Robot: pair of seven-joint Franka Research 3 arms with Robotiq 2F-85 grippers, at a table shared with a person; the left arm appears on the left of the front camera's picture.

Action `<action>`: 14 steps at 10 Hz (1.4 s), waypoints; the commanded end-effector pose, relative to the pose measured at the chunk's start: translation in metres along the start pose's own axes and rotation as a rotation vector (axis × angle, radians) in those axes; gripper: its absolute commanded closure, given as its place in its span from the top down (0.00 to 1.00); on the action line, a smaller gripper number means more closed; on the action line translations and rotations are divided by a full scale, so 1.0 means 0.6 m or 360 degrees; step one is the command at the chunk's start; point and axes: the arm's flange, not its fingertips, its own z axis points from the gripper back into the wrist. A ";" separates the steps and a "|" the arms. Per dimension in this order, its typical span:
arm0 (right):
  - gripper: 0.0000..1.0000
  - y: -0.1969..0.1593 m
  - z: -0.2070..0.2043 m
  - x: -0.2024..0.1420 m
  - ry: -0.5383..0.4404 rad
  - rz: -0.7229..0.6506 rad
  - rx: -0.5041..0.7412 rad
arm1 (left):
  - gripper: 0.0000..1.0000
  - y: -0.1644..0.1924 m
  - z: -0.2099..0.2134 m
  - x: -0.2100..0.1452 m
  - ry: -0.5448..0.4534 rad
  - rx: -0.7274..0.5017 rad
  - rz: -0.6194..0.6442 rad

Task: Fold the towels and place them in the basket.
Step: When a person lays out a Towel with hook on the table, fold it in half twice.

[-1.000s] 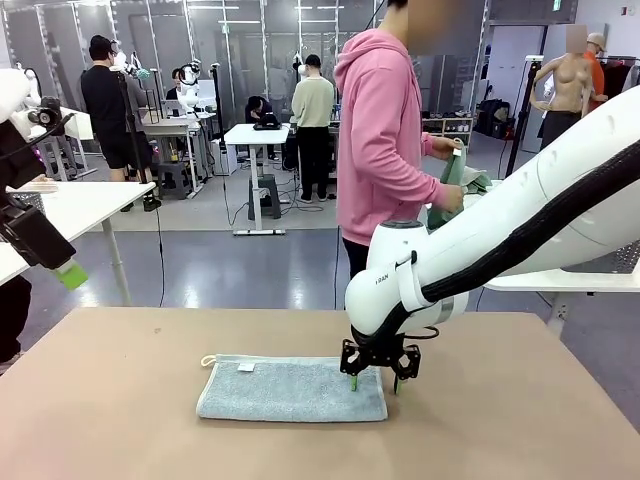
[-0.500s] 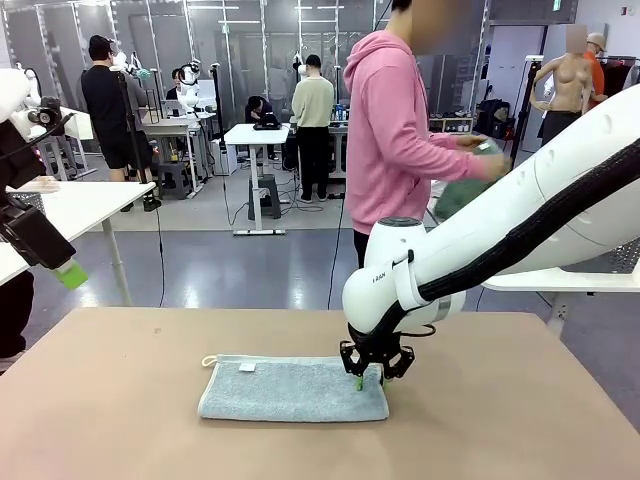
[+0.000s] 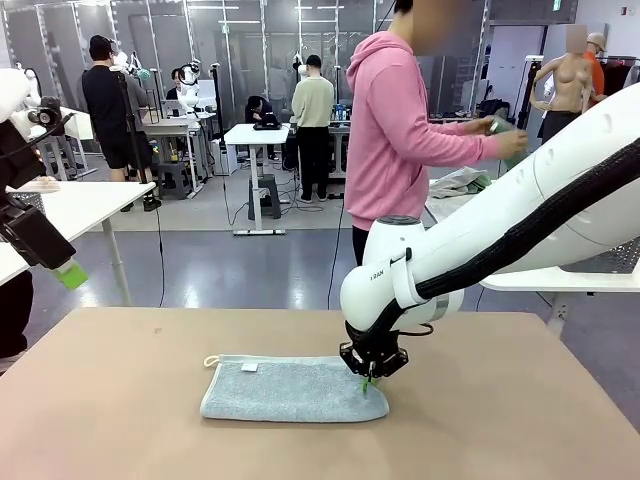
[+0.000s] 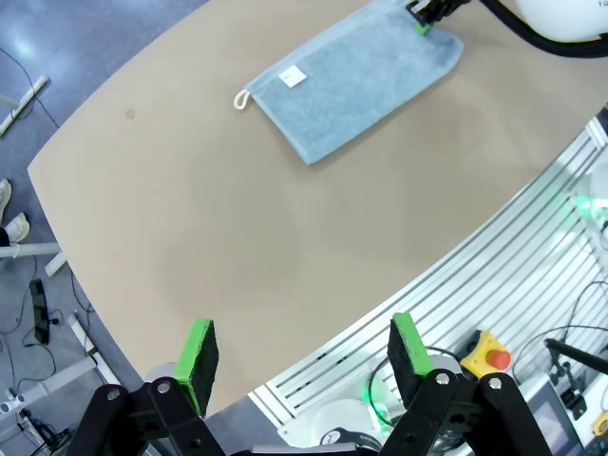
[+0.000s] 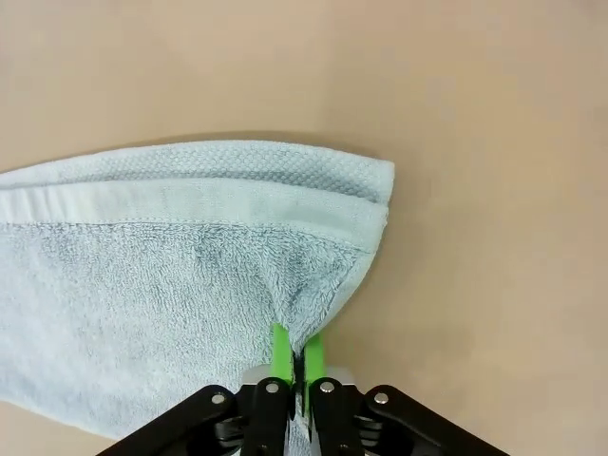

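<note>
On the smooth tan desk (image 3: 520, 420), front view, the pale blue-grey terry towel (image 3: 290, 392) lies folded in a flat rectangle; my right claw (image 3: 368, 381) is clamped on its right end. Left wrist view: my left claw (image 4: 299, 342) hangs spread apart over bare desk. Right wrist view: that clamped claw pinches fluffy pile near the waffle-woven border.

The pale blue-grey towel (image 3: 285, 392) lies flat near the middle of the table (image 3: 500, 420), folded into a long band (layered hems show at one end). Its white loop (image 3: 210, 361) pokes out at the 10 o'clock corner, with a small white label (image 3: 247, 367) just beside it. The 3 o'clock end is puckered, pinched in the right gripper (image 3: 367, 380).
</note>
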 end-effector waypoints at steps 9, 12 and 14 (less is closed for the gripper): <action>0.00 -0.089 0.190 -0.052 -0.0035 0.0210 -0.0437 | 0.90 0.000 0.004 0.005 -0.0007 -0.0003 0.0012; 0.00 0.023 0.208 -0.057 -0.0043 0.0286 -0.0448 | 0.90 0.000 0.004 0.005 -0.0007 -0.0003 0.0012; 0.00 0.088 0.188 -0.054 -0.0054 0.0335 -0.0371 | 0.90 0.000 0.004 0.005 -0.0007 -0.0003 0.0012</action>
